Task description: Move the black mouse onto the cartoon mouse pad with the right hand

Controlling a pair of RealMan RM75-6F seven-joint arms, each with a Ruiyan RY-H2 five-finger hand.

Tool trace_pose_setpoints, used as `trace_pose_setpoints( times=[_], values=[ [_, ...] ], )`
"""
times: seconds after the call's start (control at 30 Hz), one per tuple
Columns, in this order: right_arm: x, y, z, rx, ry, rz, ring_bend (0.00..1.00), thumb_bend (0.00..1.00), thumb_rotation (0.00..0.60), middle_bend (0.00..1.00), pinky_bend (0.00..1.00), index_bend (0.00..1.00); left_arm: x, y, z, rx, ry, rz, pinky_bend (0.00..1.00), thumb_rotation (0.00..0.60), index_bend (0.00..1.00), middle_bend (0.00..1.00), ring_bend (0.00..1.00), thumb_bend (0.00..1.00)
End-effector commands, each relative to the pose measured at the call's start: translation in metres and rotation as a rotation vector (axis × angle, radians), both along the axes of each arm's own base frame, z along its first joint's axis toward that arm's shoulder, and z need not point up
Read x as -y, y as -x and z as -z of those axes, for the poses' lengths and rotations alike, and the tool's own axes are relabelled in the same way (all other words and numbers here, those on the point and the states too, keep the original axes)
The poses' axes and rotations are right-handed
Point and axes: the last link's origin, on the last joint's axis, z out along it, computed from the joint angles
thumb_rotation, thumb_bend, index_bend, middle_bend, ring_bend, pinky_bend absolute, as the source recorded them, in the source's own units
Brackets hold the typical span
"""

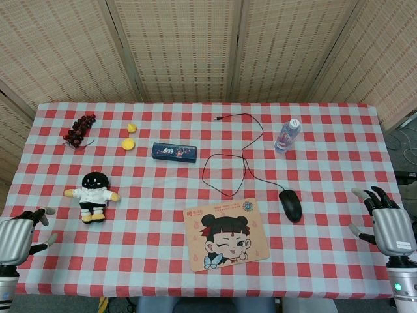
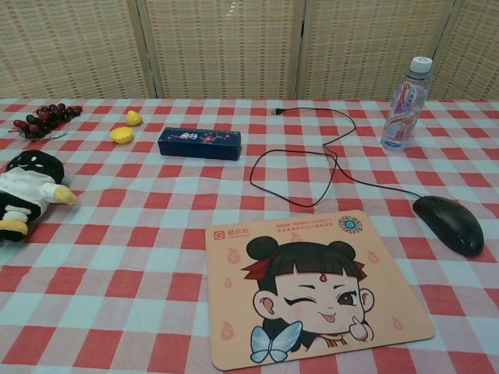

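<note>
My right hand (image 1: 389, 225) rests open-fingered, well right of the mouse (image 1: 290, 205); the pad (image 1: 226, 234) lies just beyond, left hand (image 1: 19, 236) idle, loosely open.

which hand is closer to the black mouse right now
Right. The right hand rests open at the table edge beside the black mouse; the left hand sits at the opposite edge.
</note>
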Motion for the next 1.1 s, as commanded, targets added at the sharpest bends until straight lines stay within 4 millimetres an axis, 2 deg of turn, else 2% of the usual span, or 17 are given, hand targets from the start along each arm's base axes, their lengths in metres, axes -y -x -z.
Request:
trace_pose_setpoints(
  times=[0.03,0.27,0.37,0.43,0.5,0.57,0.7,0.77,0.93,1.1],
  values=[
    [0.001,0.000,0.001,-0.003,-0.006,0.001,0.14,0.00,0.600,0.30,0.40,0.23,0.000,0.000,-0.001,0.004,-0.004,0.000,0.61,0.600,0.46,0.54,0.47,0.22],
    [0.003,-0.001,0.004,-0.010,-0.022,-0.003,0.15,0.01,0.600,0.31,0.40,0.23,0.001,0.001,-0.002,0.010,-0.005,-0.003,0.61,0.600,0.46,0.54,0.47,0.22],
    [0.007,-0.001,0.005,-0.014,-0.026,-0.011,0.20,0.01,0.600,0.33,0.40,0.23,0.001,0.002,-0.003,0.010,-0.007,-0.012,0.61,0.600,0.46,0.54,0.47,0.22],
    [0.011,-0.002,0.007,-0.022,-0.042,-0.016,0.25,0.01,0.600,0.36,0.46,0.23,0.001,0.003,-0.004,0.013,-0.011,-0.017,0.61,0.600,0.46,0.54,0.47,0.22],
    [0.014,-0.002,0.008,-0.041,-0.055,-0.026,0.33,0.01,0.600,0.42,0.58,0.23,0.001,0.003,-0.004,0.015,-0.014,-0.017,0.61,0.600,0.46,0.54,0.47,0.21],
    [0.019,-0.001,0.010,-0.073,-0.080,-0.041,0.42,0.01,0.600,0.47,0.65,0.23,0.002,0.003,-0.005,0.016,-0.015,-0.016,0.61,0.600,0.46,0.54,0.47,0.22],
    [0.031,-0.002,0.009,-0.164,-0.111,-0.078,0.63,0.01,0.600,0.66,0.81,0.23,0.001,0.003,-0.006,0.020,-0.022,-0.017,0.61,0.600,0.46,0.54,0.47,0.22],
    [0.035,-0.002,0.010,-0.196,-0.119,-0.091,0.70,0.00,0.600,0.75,0.85,0.23,0.002,0.003,-0.007,0.023,-0.024,-0.018,0.61,0.600,0.46,0.54,0.47,0.22],
    [0.048,0.001,0.016,-0.270,-0.122,-0.121,0.78,0.00,0.600,0.84,0.90,0.25,0.002,0.003,-0.009,0.032,-0.029,-0.019,0.61,0.600,0.46,0.54,0.47,0.22],
    [0.057,0.008,0.029,-0.298,-0.130,-0.132,0.86,0.00,0.600,0.95,0.97,0.44,0.002,0.004,-0.012,0.040,-0.035,-0.022,0.61,0.600,0.46,0.54,0.47,0.22]
  ],
)
